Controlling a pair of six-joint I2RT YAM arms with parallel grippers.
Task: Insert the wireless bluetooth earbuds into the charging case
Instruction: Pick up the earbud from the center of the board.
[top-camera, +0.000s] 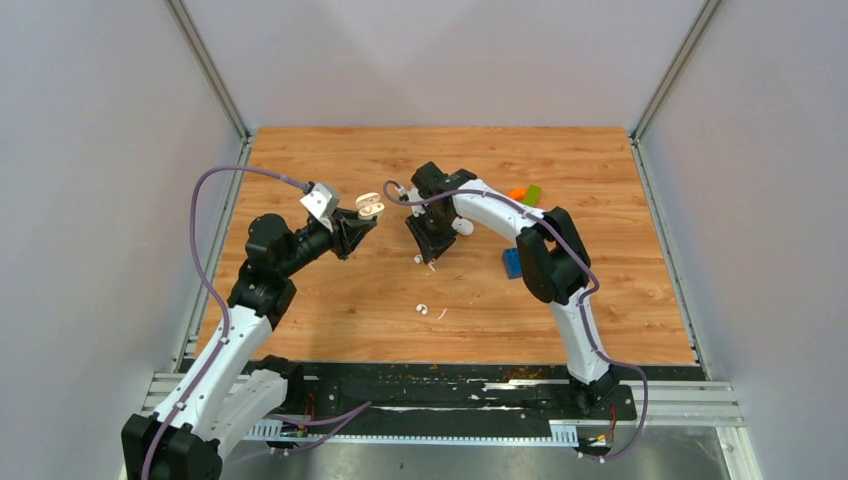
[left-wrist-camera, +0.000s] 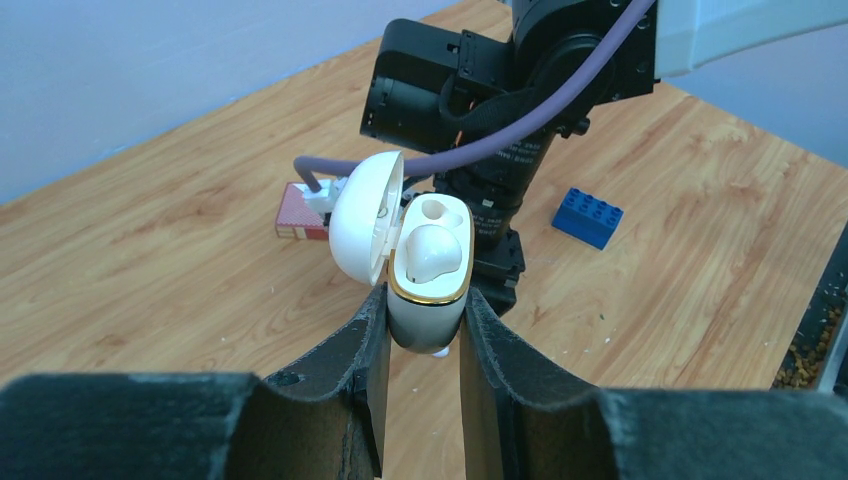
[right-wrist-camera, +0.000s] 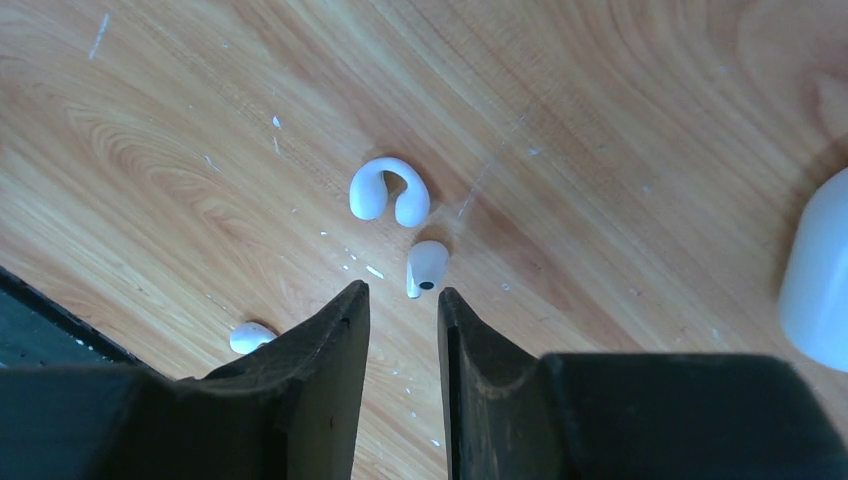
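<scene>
My left gripper (left-wrist-camera: 427, 295) is shut on the charging case (left-wrist-camera: 430, 300), held up off the table with its lid (left-wrist-camera: 362, 220) open to the left. White rounded forms show in its sockets; I cannot tell whether a bud is seated. In the top view the case (top-camera: 371, 206) hangs left of my right gripper (top-camera: 430, 255). The right gripper (right-wrist-camera: 402, 290) is open and empty, low over the wood. Just past its fingertips lies a small white earbud (right-wrist-camera: 427, 268) with a dark hole. A curved C-shaped earbud (right-wrist-camera: 389, 188) lies beyond it. Another small white piece (right-wrist-camera: 250, 337) lies half behind the left finger.
A smooth white oval object (right-wrist-camera: 815, 270) lies at the right edge of the right wrist view. A blue brick (top-camera: 511, 263) sits beside the right arm, with orange and green blocks (top-camera: 525, 194) behind it. A red box (left-wrist-camera: 300, 224) lies beyond the case. The table's black front rail (right-wrist-camera: 40, 330) is close.
</scene>
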